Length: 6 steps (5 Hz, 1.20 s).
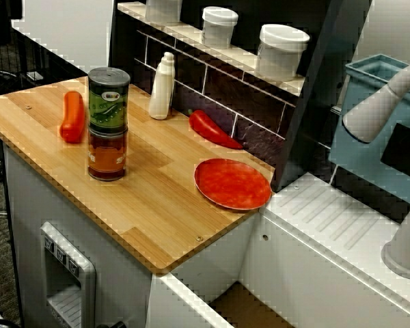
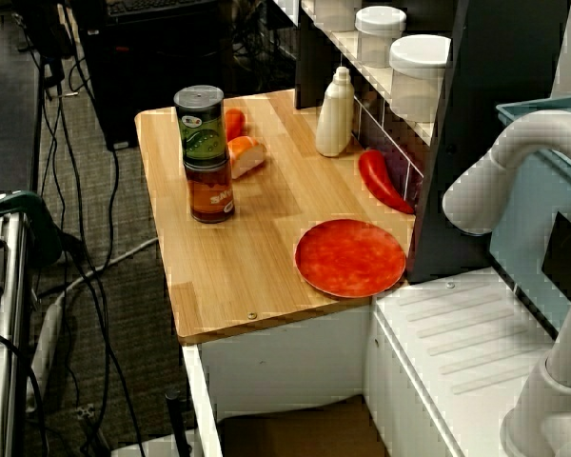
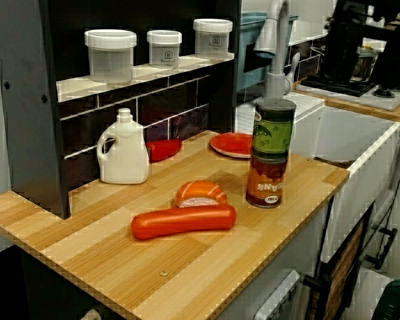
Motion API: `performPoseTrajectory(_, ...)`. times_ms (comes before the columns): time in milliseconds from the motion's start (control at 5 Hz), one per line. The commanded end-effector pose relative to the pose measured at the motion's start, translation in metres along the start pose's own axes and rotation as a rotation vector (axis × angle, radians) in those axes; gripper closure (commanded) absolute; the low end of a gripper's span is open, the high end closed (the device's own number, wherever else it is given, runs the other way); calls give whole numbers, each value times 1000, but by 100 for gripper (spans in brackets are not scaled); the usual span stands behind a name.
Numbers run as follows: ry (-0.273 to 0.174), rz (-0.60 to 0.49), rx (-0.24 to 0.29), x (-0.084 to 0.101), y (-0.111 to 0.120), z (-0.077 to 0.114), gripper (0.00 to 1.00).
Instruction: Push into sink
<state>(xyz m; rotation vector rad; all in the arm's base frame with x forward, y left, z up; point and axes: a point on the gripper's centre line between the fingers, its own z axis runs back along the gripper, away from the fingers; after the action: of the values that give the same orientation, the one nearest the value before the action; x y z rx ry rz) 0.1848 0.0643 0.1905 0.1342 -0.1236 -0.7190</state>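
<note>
The white sink sits right of the wooden counter (image 1: 143, 205). The close high view shows its ridged drainboard (image 1: 328, 212), the brownish basin bottom (image 1: 244, 306) and the pale grey faucet (image 1: 383, 102). From the side the drainboard (image 2: 457, 333) and faucet (image 2: 495, 181) show again. A red plate (image 1: 232, 183) lies at the counter's end beside the sink, with a red pepper (image 1: 212, 128) behind it against the tiled wall. A dark gripper appears off the counter.
Two stacked cans (image 1: 108, 123) stand mid-counter, with a red sausage (image 3: 183, 221) and an orange bun (image 3: 200, 193) nearby. A white bottle (image 1: 162, 87) stands by the wall. White jars (image 1: 281, 51) line the shelf. A teal bin (image 1: 376, 130) sits behind the faucet.
</note>
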Motion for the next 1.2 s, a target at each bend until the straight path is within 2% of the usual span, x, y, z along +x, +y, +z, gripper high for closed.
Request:
performPoseTrajectory(0, 29, -270, -54, 33, 19, -15, 0)
performPoseTrajectory(200, 37, -283, -30, 41, 37, -24, 0)
performPoseTrajectory(400, 58, -278, -24, 39, 54, -33, 0)
performPoseTrajectory(600, 74, -264, -44, 38, 62, -41, 0)
performPoseTrajectory(1000, 96, -285, -44, 35, 57, -52, 0)
